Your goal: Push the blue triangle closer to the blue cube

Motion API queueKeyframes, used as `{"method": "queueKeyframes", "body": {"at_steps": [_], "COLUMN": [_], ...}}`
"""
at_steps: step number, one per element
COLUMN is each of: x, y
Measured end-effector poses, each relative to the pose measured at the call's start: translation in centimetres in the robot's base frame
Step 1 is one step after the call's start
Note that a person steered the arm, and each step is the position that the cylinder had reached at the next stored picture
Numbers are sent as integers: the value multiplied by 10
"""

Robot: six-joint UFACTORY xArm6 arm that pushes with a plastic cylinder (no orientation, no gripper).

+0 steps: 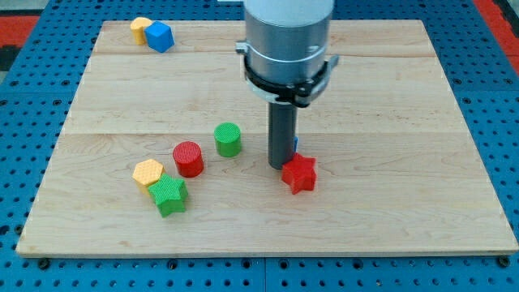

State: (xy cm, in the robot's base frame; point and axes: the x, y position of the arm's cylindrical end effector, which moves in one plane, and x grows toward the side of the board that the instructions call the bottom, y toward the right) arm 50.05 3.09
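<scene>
The blue cube (pixel 160 36) sits at the board's top left, touching a yellow block (pixel 141 29). My dark rod stands in the middle of the board, with my tip (pixel 281 167) down at the upper left edge of the red star (pixel 300 173). The blue triangle is almost wholly hidden behind the rod; only a thin blue sliver (pixel 295 144) shows at the rod's right side. It lies far to the lower right of the blue cube.
A green cylinder (pixel 228 139) stands left of the rod. A red cylinder (pixel 188 158) is lower left of it. A yellow hexagon (pixel 148 173) and a green star (pixel 170 194) touch near the bottom left. The wooden board (pixel 389 97) rests on a blue pegboard.
</scene>
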Motion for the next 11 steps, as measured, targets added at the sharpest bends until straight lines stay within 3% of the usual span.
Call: {"method": "queueKeyframes", "body": {"at_steps": [1,3,4,5,11], "x": [-18,-124,-139,-139,-135], "y": [7,-69,-47,-19,-25]}}
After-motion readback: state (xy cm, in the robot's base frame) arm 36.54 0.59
